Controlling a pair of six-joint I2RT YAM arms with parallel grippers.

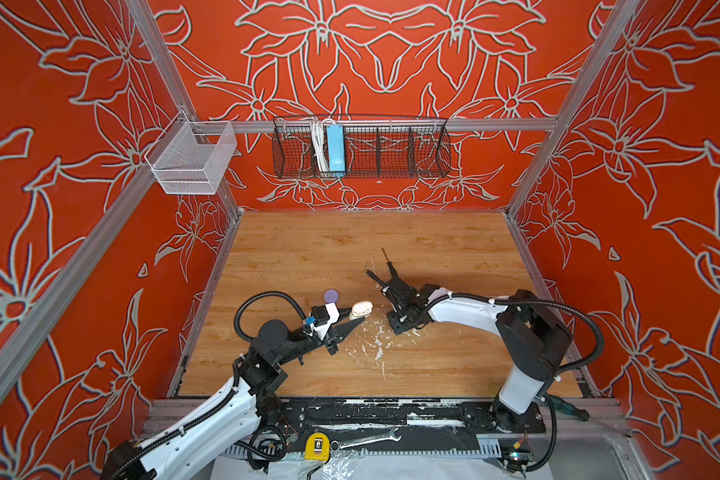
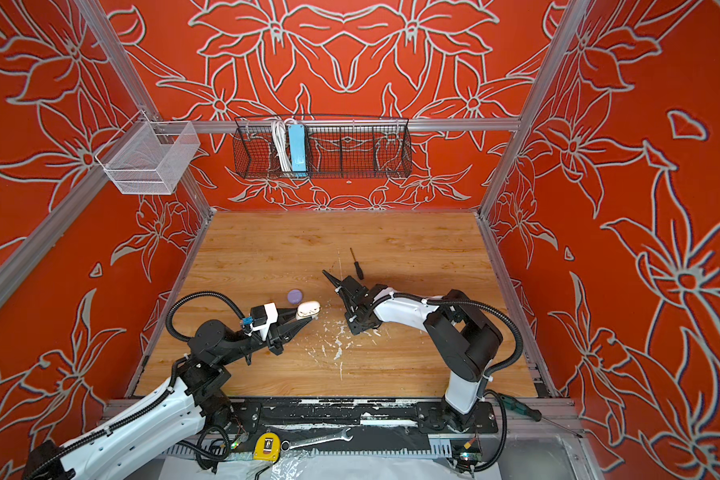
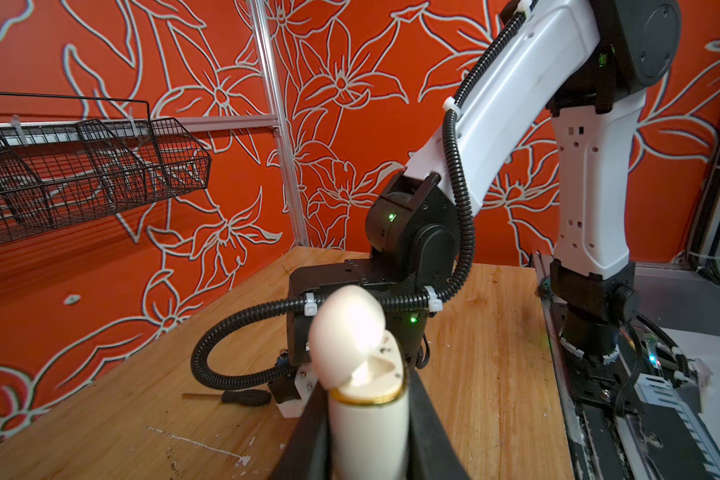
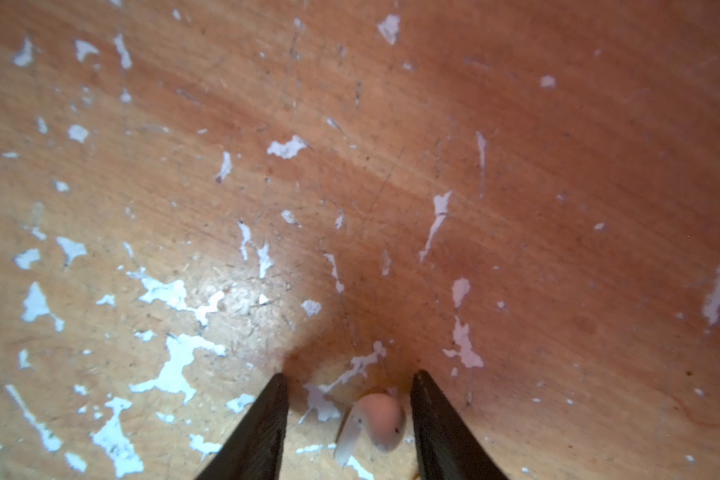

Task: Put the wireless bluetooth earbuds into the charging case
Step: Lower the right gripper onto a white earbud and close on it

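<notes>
Cream plastic: that is the charging case (image 1: 361, 309) (image 3: 368, 419), and the left gripper (image 3: 366, 395) squeezes it tight between its 2 black fingers. The case sticks out past the fingertips, its long side in line with them. Its lid (image 3: 346, 328) is flipped up, and the open mouth faces the right arm.

Out past that open mouth, near the case but not touching it, the right gripper (image 4: 350, 374) points down at the wooden table (image 1: 350, 249). Its jaws are apart and hold nothing. Between them lies 1 cream earbud (image 4: 381, 422), flat on the wood. Its round head points toward the fingertips and its thin stem runs back toward the wrist, nearly in line with the fingers. The head sits just beside 1 finger, but I cannot tell if they touch.

A purple round thing (image 1: 331, 296) lies just beside the case, on its back-wall side. A black screwdriver (image 1: 391, 266) lies farther that way. White flecks (image 1: 377, 343) dot the wood near the case.
</notes>
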